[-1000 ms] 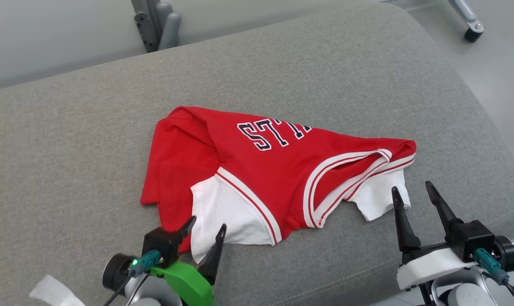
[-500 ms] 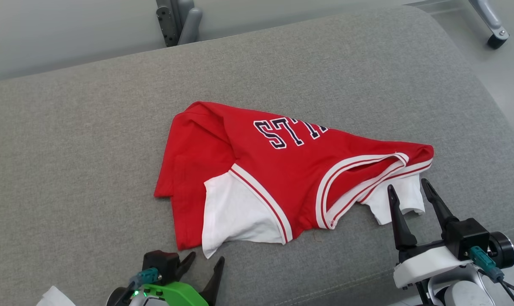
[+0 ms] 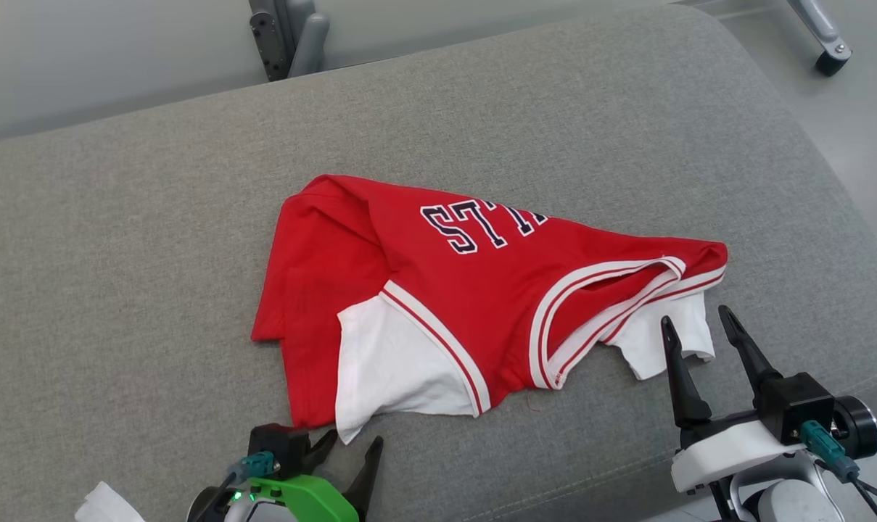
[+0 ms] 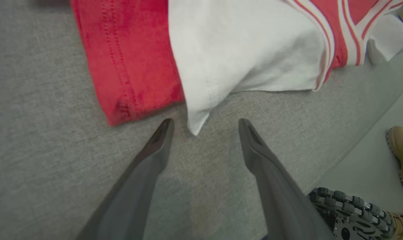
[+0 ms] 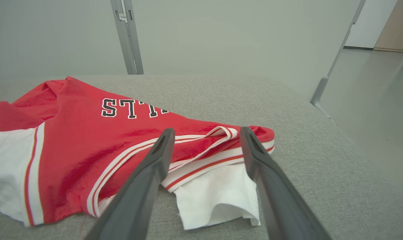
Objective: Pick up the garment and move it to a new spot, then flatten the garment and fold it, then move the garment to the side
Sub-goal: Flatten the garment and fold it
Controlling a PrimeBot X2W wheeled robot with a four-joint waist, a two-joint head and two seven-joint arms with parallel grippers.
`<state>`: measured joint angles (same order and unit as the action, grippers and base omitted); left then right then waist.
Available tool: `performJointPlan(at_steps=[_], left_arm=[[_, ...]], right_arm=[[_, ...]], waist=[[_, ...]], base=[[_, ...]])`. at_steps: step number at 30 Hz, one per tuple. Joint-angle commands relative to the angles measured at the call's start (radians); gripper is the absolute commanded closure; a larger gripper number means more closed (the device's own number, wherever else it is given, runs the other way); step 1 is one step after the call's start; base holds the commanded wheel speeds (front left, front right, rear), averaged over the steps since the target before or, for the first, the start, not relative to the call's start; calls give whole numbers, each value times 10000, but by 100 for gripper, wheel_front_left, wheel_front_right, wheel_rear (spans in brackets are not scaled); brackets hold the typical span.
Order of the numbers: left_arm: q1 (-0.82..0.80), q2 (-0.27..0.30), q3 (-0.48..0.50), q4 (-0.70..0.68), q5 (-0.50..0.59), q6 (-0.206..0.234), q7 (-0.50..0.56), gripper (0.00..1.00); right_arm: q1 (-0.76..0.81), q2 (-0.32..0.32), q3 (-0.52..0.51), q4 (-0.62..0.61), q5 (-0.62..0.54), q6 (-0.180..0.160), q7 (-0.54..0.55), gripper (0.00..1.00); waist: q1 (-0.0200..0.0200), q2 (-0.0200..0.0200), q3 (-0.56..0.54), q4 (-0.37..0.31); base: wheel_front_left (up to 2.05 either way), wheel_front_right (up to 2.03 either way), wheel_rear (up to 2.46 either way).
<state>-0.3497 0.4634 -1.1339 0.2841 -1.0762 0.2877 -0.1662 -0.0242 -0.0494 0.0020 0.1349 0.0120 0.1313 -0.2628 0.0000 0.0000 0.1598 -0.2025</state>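
Observation:
The garment (image 3: 453, 304) is a red jersey with white sleeves, striped trim and dark lettering, lying crumpled on the grey cushion (image 3: 119, 254). My left gripper (image 3: 352, 442) is open at the near edge, just short of the garment's white corner. In the left wrist view that corner's tip lies between the fingertips of the left gripper (image 4: 205, 121), with the garment (image 4: 241, 50) spreading beyond. My right gripper (image 3: 696, 319) is open at the white sleeve on the right end. The right wrist view shows the right gripper (image 5: 207, 130) straddling the striped collar of the garment (image 5: 88, 140) without holding it.
The cushion's rounded edge drops to pale floor on the right. A grey metal post (image 3: 286, 36) and a caster leg (image 3: 822, 43) stand behind it. A white part of my left arm shows at the lower left. A person's tan shoe (image 4: 401, 156) is on the floor.
My left gripper has come down to the cushion, at the garment's near white corner. The head camera has shifted slightly. The right gripper holds its place by the sleeve.

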Motion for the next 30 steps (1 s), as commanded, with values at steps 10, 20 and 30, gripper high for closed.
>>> performJointPlan(at_steps=[10, 20, 30], left_arm=[[-312, -272, -142, 397, -22, -397, 70, 100], [-1174, 307, 46, -2529, -404, -1337, 913, 100], [-5590, 574, 1971, -3250, -1234, -1742, 3209, 100]], right_arm=[[86, -24, 40, 40, -40, -10, -30, 0], [5, -22, -33, -14, 16, -10, -30, 0], [-645, -24, 450, -82, 481, -10, -30, 0]], waist=[[0, 0, -83, -3], [0, 0, 46, -15], [0, 0, 948, -440]], base=[[0, 0, 0], [0, 0, 0], [0, 0, 0]])
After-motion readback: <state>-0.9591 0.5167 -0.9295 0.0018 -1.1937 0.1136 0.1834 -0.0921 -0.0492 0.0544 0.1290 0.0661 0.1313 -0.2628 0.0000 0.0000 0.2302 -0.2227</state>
